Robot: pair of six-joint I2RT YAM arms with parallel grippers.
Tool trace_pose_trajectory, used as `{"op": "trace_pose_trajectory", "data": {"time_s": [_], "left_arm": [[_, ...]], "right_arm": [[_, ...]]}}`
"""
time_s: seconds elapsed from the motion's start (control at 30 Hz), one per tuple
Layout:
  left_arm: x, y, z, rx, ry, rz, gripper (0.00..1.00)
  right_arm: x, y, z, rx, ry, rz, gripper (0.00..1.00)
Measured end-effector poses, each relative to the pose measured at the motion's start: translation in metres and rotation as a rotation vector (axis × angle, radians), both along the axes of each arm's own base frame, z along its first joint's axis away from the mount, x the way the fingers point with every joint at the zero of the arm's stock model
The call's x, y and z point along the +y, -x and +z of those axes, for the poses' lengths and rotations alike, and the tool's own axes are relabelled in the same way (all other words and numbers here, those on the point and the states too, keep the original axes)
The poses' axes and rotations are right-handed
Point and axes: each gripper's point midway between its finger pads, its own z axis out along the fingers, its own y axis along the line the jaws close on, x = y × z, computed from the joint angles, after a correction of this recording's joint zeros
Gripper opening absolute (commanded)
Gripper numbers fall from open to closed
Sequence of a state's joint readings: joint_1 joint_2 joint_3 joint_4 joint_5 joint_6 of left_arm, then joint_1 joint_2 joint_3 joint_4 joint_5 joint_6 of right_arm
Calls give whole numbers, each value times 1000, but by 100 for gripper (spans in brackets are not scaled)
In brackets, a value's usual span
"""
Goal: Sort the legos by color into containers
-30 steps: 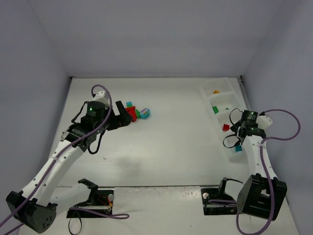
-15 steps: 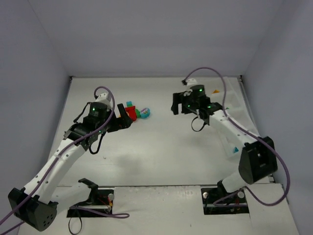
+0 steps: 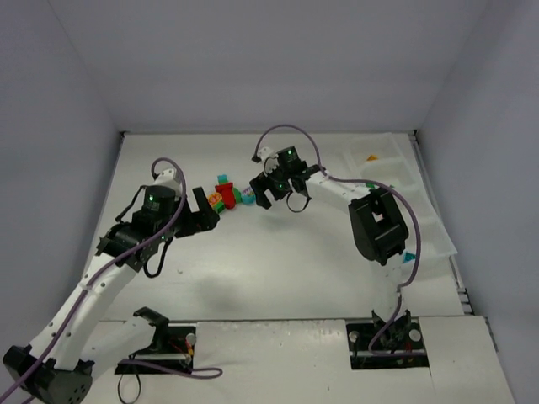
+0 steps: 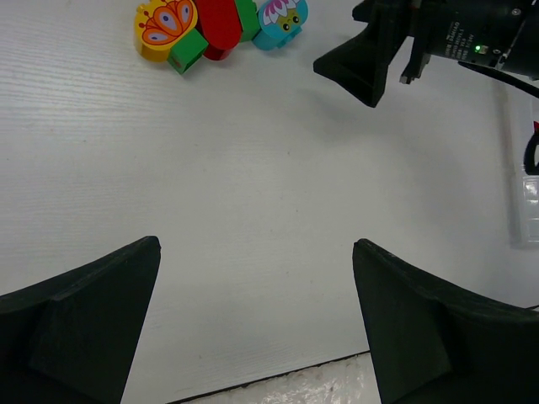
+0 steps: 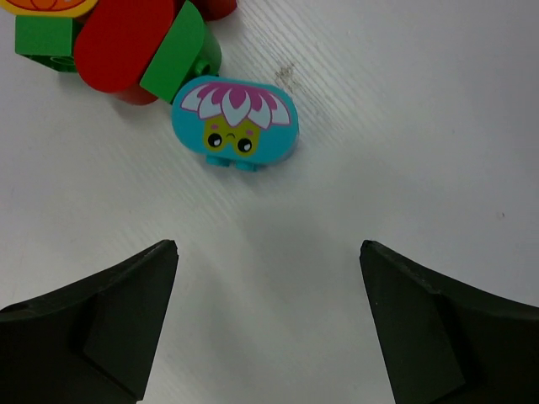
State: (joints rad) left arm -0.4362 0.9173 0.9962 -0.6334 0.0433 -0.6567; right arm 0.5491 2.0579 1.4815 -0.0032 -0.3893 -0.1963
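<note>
At the near side of the white bench, the left end effector hangs released, its two dark fingers spread wide over bare surface with nothing between them, short of the cluster of legos that lies farther out. Beyond it, the right end effector has its fingers just as wide and just as empty, poised over a teal brick printed with a pink flower and a small face; the brick sits on the bench ahead of the fingertips, not yet between them. The step in hand looks to be picking this piece, and doing it well calls for easing forward until the brick is centred in the gap, coming straight down, and closing across its short sides. A green piece and a red piece crowd its upper left, touching or just beside it, so the nearer finger should drop on the clear side to avoid dragging them along. With both arms close around the pile, the left is best kept still. Farther right, the tray runs toward the back wall, well apart from the pile; a teal piece at its near end suggests the likely destination.
</note>
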Motion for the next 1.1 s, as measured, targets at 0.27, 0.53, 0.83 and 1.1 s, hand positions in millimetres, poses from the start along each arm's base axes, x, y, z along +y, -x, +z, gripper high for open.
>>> {"op": "trace_pose_trajectory", "data": {"time_s": [0.27,0.53,0.83,1.1], "left_arm": [[7,8,-4,17,-19,15,90],[11,13,-9,40,-37,23,90],[15,14,-7,29,-36,40,90],[12,9,-7,24,-29,40,90]], "right_arm": [[37,-7,-41,-11,34,112,89],[67,-20,-41,-64,7,161,81],[62,-26,-42,-115,12,132,0],[-26,11,-36,-60,108,-84,0]]}}
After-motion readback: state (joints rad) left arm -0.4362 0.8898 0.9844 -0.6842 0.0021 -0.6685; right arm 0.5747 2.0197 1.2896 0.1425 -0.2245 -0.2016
